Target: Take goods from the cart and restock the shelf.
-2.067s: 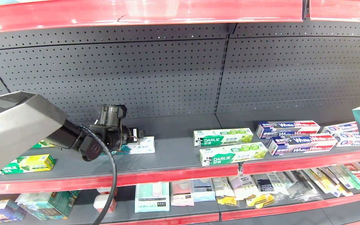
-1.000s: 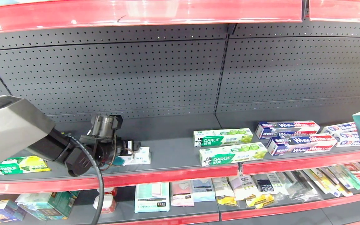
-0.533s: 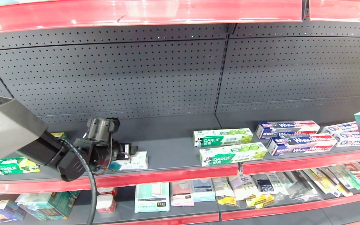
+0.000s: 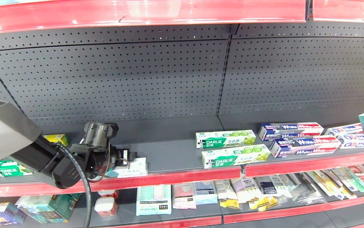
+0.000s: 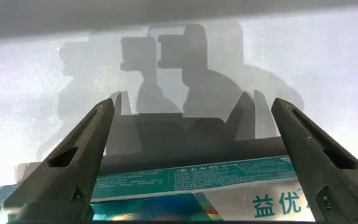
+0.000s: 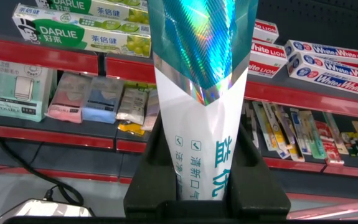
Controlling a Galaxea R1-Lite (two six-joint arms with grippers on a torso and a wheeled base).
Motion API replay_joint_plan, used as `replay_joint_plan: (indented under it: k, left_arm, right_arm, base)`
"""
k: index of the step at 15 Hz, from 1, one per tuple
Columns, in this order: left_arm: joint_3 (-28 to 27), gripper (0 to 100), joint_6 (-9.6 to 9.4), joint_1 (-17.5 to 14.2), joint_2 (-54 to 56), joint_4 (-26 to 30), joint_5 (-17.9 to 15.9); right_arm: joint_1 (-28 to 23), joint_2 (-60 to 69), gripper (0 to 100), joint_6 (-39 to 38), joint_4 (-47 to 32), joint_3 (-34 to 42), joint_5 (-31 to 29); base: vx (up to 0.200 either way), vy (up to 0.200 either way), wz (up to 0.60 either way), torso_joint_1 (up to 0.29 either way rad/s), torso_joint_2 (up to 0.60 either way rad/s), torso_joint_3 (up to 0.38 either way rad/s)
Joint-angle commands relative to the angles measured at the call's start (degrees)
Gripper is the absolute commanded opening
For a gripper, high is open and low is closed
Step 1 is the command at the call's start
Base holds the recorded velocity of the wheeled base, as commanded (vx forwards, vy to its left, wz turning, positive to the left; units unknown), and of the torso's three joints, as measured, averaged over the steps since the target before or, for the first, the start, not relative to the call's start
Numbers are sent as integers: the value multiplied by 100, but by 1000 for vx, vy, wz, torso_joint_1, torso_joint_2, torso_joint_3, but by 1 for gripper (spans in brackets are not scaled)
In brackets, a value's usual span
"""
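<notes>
Dragged nearer the front lip of the grey perforated metal shelf [image 4: 175, 148], one white-and-teal cardboard box [image 4: 135, 167] lies beneath the left gripper [image 4: 131, 156], jaws spread. Off the shelf's right end, the right gripper [image 6: 205, 158] pinches one glossy teal-and-white carton [image 6: 203, 93] upright. Two green rectangular boxes [image 4: 225, 138] lie mid-shelf.

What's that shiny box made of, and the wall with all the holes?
The shiny box looks like thin cardboard with glossy rainbow foil: crisp folded edges, blue-green glints. The wall with holes is probably dark painted sheet metal: matt, neat punched rows.
</notes>
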State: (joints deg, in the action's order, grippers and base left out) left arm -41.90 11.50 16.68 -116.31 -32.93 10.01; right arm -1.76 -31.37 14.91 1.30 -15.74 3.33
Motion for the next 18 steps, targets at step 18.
replay_joint_plan:
  k: [18]
  left_arm:
    - [1026,100,-60,-77,1866,-346,80]
  right_arm:
    - [9,-124,0,3,-25,27,19]
  base:
    - [0,0,0,0,0,0]
